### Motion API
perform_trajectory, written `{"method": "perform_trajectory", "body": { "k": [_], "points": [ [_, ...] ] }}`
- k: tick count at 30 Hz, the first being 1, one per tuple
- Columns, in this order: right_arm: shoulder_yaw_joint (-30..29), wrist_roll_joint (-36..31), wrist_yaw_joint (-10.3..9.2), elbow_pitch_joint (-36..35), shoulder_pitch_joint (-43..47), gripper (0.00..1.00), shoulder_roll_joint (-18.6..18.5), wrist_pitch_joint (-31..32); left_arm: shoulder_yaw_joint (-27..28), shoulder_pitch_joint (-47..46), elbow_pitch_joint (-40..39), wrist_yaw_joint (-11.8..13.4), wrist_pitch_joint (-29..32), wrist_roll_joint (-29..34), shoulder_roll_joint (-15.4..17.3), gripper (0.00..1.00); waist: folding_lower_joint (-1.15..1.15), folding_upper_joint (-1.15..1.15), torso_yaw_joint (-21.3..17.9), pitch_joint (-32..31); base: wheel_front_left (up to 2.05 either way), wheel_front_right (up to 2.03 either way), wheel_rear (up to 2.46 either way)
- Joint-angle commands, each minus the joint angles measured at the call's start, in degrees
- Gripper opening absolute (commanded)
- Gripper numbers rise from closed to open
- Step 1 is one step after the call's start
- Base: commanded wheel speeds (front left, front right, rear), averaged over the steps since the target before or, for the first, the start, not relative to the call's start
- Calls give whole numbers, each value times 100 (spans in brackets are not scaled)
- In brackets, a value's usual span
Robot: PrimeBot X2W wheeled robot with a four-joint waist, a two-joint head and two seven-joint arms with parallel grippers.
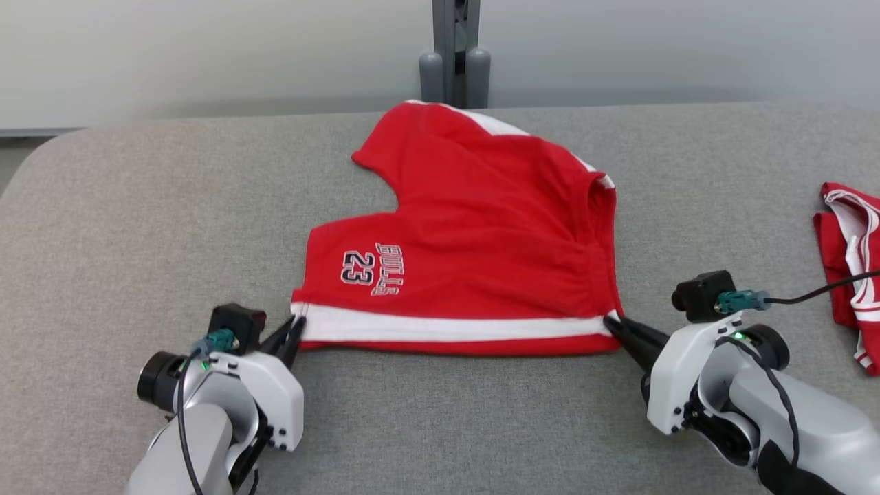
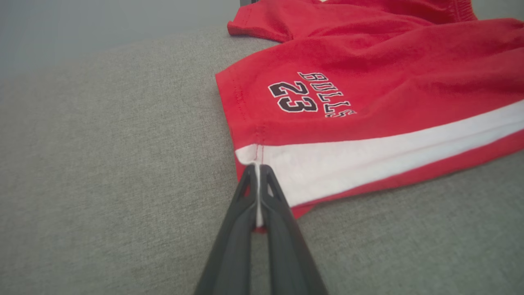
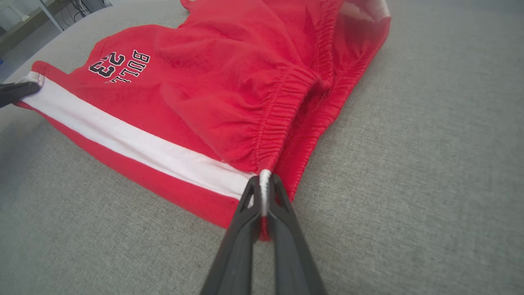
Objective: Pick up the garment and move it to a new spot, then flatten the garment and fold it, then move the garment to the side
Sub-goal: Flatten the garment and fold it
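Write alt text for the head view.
A pair of red shorts with a white stripe and "BULLS 23" lies on a grey table, near edge pinched at each end by the left hand and right hand. Another red-and-white garment lies at the right edge.

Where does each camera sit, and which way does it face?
Head view: above, facing forward-down at the red shorts on the grey pad; left gripper and right gripper show.
Left wrist view: low, looking along the left gripper toward the hem corner.
Right wrist view: low, along the right gripper toward the waistband corner.
Shared: both wrist views show the BULLS 23 print.
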Motion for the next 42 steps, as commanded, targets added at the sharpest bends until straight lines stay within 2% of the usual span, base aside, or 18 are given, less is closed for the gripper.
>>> {"method": "perform_trajectory", "body": {
  "k": [1,5,11,20,30,37,42],
  "points": [
    [85,147,2,-109,153,0,-81,241,-124,161,-90,-24,140,47,154,0,0,0,-7,-109,0,0,0],
    [148,277,2,-339,179,0,-173,625,-283,350,-277,-34,386,6,285,0,0,0,-18,-203,0,0,0],
    [230,557,2,-910,368,0,-434,1453,-542,719,-876,-31,959,-103,675,0,0,0,-28,-400,0,0,0],
    [248,957,2,-1562,628,0,-789,2474,-725,1481,-2428,-27,2169,-516,1547,0,0,0,-64,-655,0,0,0],
    [244,1421,1,-2072,1068,0,-1123,3422,-503,2604,-4436,364,3468,-1191,2470,0,0,0,-93,-827,0,0,0],
    [191,1616,2,-2293,1306,0,-1170,3765,-455,2953,-5127,607,3852,-1406,2663,0,0,0,-121,-857,0,0,0],
    [-26,1706,2,-2435,1277,0,-1172,3763,-306,2852,-5411,761,3925,-1438,2774,0,0,0,-187,-798,0,0,0]
  ]
}}
